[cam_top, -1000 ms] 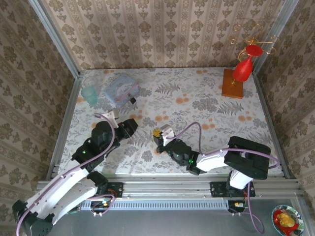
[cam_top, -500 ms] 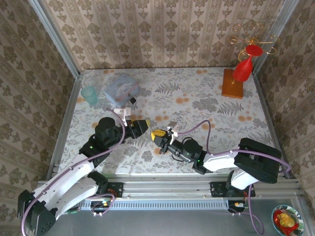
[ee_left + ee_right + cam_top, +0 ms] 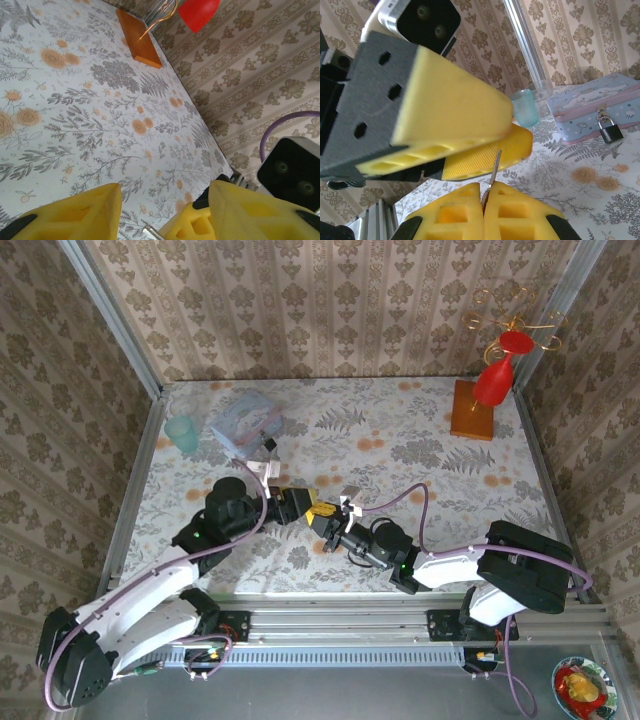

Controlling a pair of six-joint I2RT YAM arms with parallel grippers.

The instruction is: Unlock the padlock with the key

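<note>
Here, in the top view, the two grippers meet tip to tip near the middle of the table (image 3: pixel 420 425), the left gripper (image 3: pixel 297 502) reaching in from 9 o'clock and the right gripper (image 3: pixel 325 515) from 4 o'clock. The right gripper (image 3: pixel 484 195) is pressed closed on the key (image 3: pixel 493 167), a thin metal blade whose long axis stands out of its tips toward 12 o'clock in the right wrist view. The left gripper (image 3: pixel 165 200) has its jaws wide apart and holds nothing; the key's free end (image 3: pixel 149 231) sits low between them, so this looks like a handover about to be made. The padlock (image 3: pixel 268 444) lies toward 11 o'clock from the meeting point, close by, touching the near edge of the pale blue tin (image 3: pixel 240 418), with a green cup (image 3: pixel 182 432) further toward 9 o'clock. The left arm is plainly the nearer one to the padlock. The right wrist view gives what the top view cannot: the padlock (image 3: pixel 609 130) hangs from the hasp on the tin (image 3: pixel 592 100), shackle at 12 o'clock, dark body at 6 o'clock, shackle apparently closed. The left wrist view looks away from the padlock, toward the far table, so it shows how wide the jaws gape but not the target. Where the keyhole faces cannot be told.
</note>
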